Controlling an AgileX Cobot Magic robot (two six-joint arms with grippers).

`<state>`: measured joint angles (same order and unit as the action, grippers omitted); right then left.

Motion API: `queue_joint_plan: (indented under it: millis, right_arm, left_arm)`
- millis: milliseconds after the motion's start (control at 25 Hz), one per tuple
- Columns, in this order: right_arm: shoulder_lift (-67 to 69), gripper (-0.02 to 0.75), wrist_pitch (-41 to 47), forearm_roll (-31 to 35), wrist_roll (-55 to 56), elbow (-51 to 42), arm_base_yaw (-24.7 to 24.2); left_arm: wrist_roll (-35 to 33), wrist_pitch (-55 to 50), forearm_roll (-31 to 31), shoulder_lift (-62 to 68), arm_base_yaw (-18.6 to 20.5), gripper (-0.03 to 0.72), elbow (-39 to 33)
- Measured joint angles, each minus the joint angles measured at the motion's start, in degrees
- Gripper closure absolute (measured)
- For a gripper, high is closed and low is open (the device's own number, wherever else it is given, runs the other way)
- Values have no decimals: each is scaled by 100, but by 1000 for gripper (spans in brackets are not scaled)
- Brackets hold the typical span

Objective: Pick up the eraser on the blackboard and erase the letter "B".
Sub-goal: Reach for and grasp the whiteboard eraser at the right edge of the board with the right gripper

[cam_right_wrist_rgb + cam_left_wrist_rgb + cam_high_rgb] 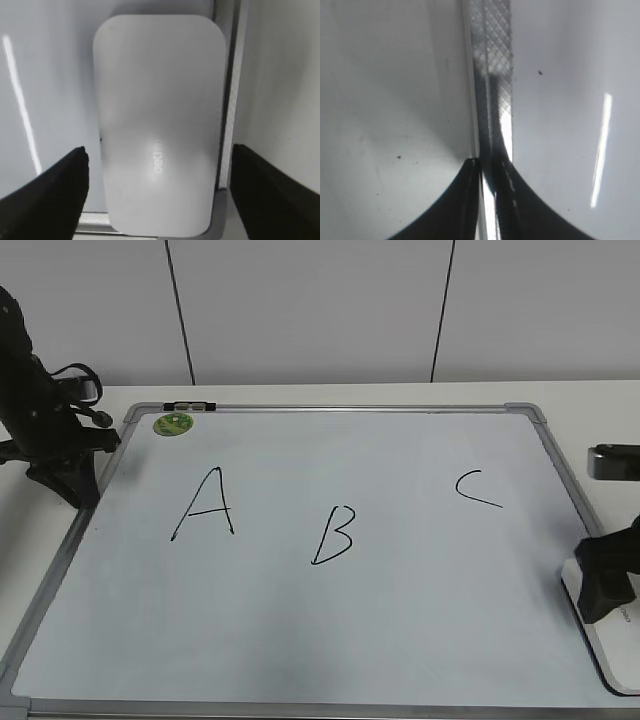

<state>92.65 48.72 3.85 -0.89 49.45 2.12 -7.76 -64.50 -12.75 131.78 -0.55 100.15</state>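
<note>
Right gripper (157,195) is spread wide right over the eraser (159,125) with a finger on each side of it at the blackboard (400,620) frame's edge, the letter "B" (334,535) sits well off to its left, and the left gripper (487,172) is pinched closed above the frame.

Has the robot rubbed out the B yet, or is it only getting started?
Only getting started. Nothing is done yet: the letter "B" is whole on the blackboard. In hand: the right gripper is open with a finger on each side of the eraser, which lies at the board's right edge, not yet gripped. Left: grab it, lift it and wipe the B. The left gripper is shut, over the board's left frame.
</note>
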Motion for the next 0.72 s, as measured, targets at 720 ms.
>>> queue_joint_plan:
  millis: [720]
  right_arm:
    - [623, 188, -310, 9, 34, 22, 0]
  left_arm:
    - [0, 0, -49, 0, 0, 576, 0]
